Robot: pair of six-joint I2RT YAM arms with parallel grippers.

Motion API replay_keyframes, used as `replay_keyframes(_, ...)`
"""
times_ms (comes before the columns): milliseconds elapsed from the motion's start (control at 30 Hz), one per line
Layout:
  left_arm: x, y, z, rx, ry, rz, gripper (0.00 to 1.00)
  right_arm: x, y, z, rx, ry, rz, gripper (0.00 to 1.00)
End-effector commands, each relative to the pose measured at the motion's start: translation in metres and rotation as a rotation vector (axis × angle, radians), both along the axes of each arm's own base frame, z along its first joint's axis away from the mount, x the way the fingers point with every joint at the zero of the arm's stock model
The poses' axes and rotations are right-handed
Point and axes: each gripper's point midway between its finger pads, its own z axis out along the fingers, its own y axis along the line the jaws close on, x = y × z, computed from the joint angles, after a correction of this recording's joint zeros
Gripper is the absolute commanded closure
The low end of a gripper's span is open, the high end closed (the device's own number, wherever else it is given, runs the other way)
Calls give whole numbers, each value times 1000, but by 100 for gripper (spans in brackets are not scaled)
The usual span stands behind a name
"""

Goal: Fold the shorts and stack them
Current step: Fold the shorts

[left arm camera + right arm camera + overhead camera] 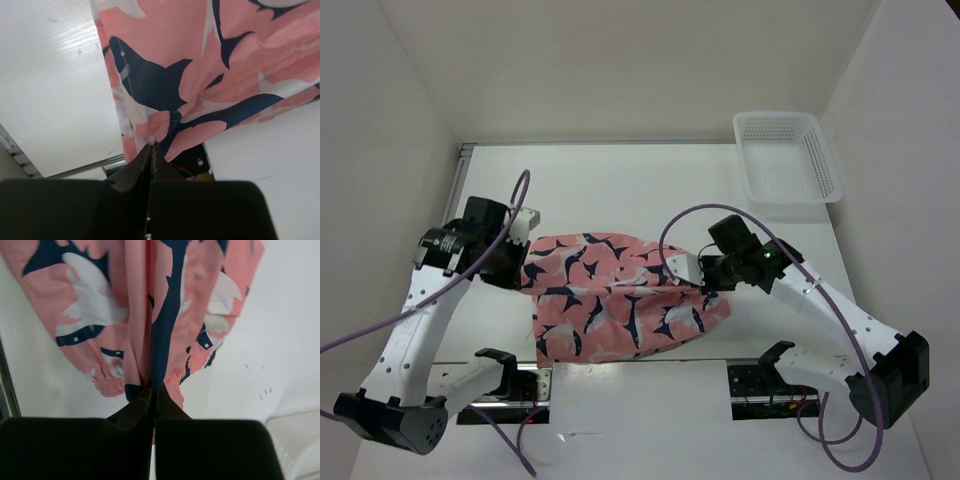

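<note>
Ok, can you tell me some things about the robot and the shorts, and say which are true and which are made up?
1. The left gripper and the right gripper both pinch the shorts. True.
2. The shorts are in the basket. False: they are held between the two arms, and the basket stands apart at the far right.
3. The shorts are pink with navy and white shapes. True.
4. The left gripper is wide open. False: it is shut on the edge of the shorts.
</note>
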Motion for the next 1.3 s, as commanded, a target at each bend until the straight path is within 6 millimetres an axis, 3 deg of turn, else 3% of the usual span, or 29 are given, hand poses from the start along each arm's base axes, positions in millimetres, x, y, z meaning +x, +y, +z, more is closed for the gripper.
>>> replay_keyframes(0, -28, 9, -14, 74, 14, -32, 100, -33, -6, -13, -104, 12, 152, 100)
replay_keyframes(67, -40, 12, -37, 102, 92, -40, 100, -40, 8, -17, -104, -24, 226, 100)
replay_keyframes(167, -42, 3, -51, 80, 189, -68, 92, -52, 20, -23, -124, -40, 304, 100)
replay_keyframes(200, -42, -1, -53, 72, 212, -82, 87, -55, 18, -30, -149, -32, 314, 100)
replay_keyframes(233, -42, -6, -59, 76, 255, -108, 73, -58, 16, -35, -167, -28, 323, 95)
replay_keyframes(267, -43, -10, -61, 73, 275, -126, 66, -60, 16, -36, -180, -27, 334, 85)
replay_keyframes(300, -43, -12, -63, 79, 289, -143, 60, -65, 13, -41, -215, -30, 370, 69)
replay_keyframes(333, -45, -17, -64, 87, 300, -176, 51, -69, 8, -45, -242, -21, 379, 14)
replay_keyframes(367, -45, -17, -66, 103, 305, -185, 49, -68, 8, -43, -247, -38, 381, 0)
replay_keyframes(467, -46, -12, -64, 128, 273, -185, 47, -55, 15, -25, -202, -131, 355, 0)
replay_keyframes(567, -27, -8, -67, 152, 160, -164, 45, -42, 31, 18, -53, -233, 302, 0)
replay_keyframes(667, 22, -7, -70, 119, 16, -73, 46, -14, 65, 77, 219, -307, 129, 0)
replay_keyframes(700, 51, -11, -74, 109, -24, -52, 46, -3, 76, 91, 290, -313, 85, 0)
replay_keyframes(733, 67, -11, -72, 105, -42, -34, 46, 5, 79, 93, 336, -253, 0, 0)
replay_keyframes(767, 80, -9, -75, 89, -34, -12, 45, 13, 92, 85, 347, -179, -19, 2)
replay_keyframes(800, 94, -15, -90, 84, 7, -19, 45, 22, 96, 80, 368, -148, -48, 3)
replay_keyframes(833, 103, -16, -93, 74, 14, -16, 45, 35, 93, 72, 379, -114, -105, 5)
replay_keyframes(867, 109, -18, -97, 75, 16, -16, 45, 42, 96, 49, 345, -68, -117, 7)
replay_keyframes(900, 116, -25, -101, 73, 6, -35, 45, 47, 96, 35, 333, -41, -141, 18)
replay_keyframes(967, 105, -42, -108, 26, 39, -90, 45, 54, 95, 11, 303, 12, -159, 39)
replay_keyframes(1000, 93, -55, -115, 8, 68, -136, 45, 52, 96, -10, 278, 77, -156, 55)
replay_keyframes(1067, 77, -65, -133, 9, 133, -182, 46, 45, 100, -26, 261, 139, -127, 68)
replay_keyframes(1100, 63, -68, -151, 29, 202, -209, 47, 42, 106, -36, 247, 177, -113, 75)
replay_keyframes(1167, 52, -73, -169, 41, 274, -234, 51, 36, 110, -51, 222, 237, -120, 80)
replay_keyframes(1267, 61, -75, -193, 94, 276, -247, 51, 33, 108, -84, 122, 330, -141, 80)
